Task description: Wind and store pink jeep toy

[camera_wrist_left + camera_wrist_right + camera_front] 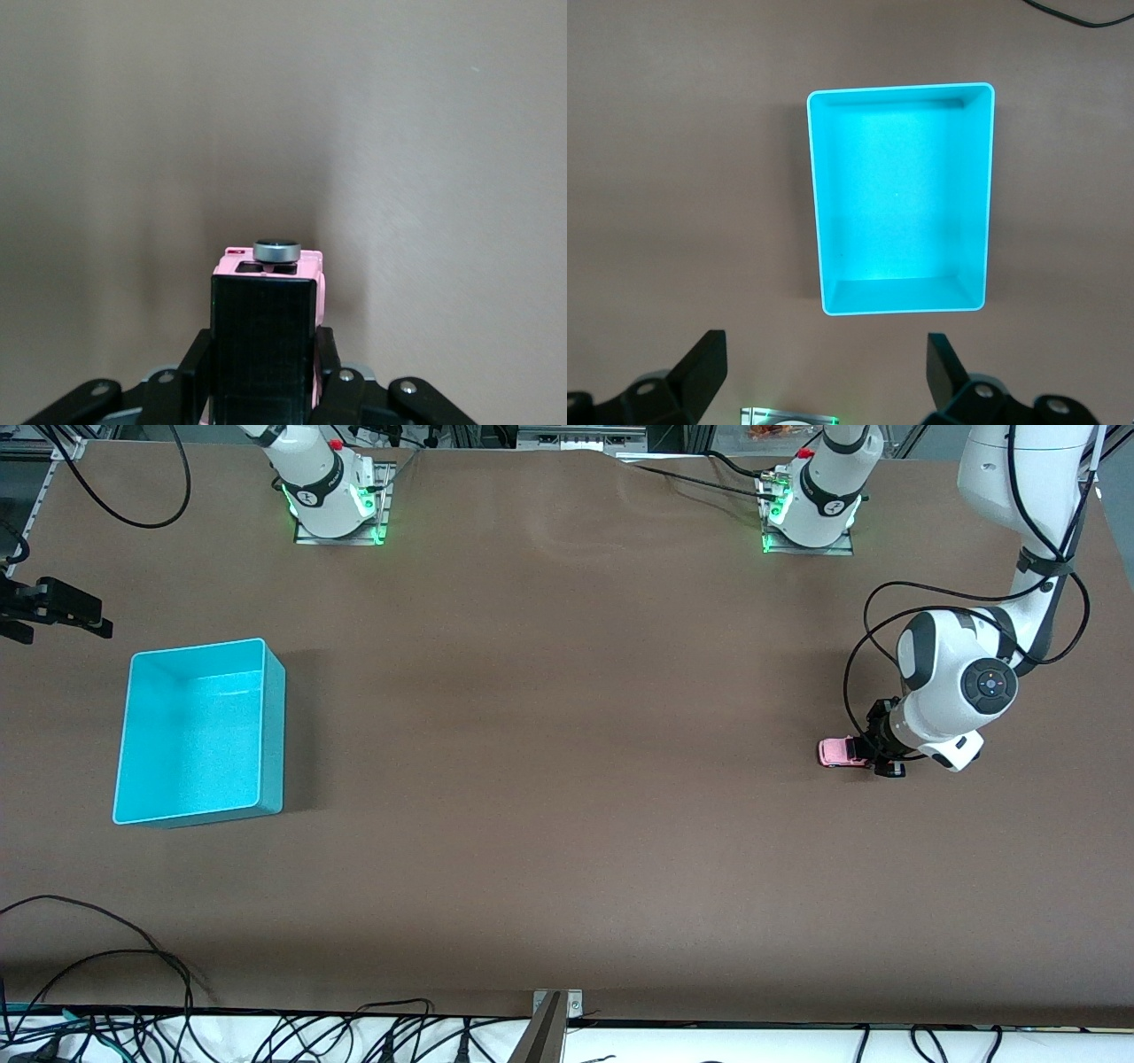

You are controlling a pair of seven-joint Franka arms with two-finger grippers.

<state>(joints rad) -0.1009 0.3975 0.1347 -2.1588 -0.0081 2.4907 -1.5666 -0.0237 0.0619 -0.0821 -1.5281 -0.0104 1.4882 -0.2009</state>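
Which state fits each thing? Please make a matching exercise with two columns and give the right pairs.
Things:
1. pink jeep toy
2. turquoise box
3. left gripper
4. right gripper

States:
a. open, above the box
b. empty, toward the right arm's end
c. shut on the toy
d. on the table, toward the left arm's end

Pairs: 1-d, 2-b, 3-c, 4-a

A turquoise box (199, 731) sits open and empty on the brown counter (567, 779), out at about nine o'clock from the counter's middle, toward the right arm's end. Black cables (266, 1036) tangle along the white ledge at six o'clock, just under the counter's edge.
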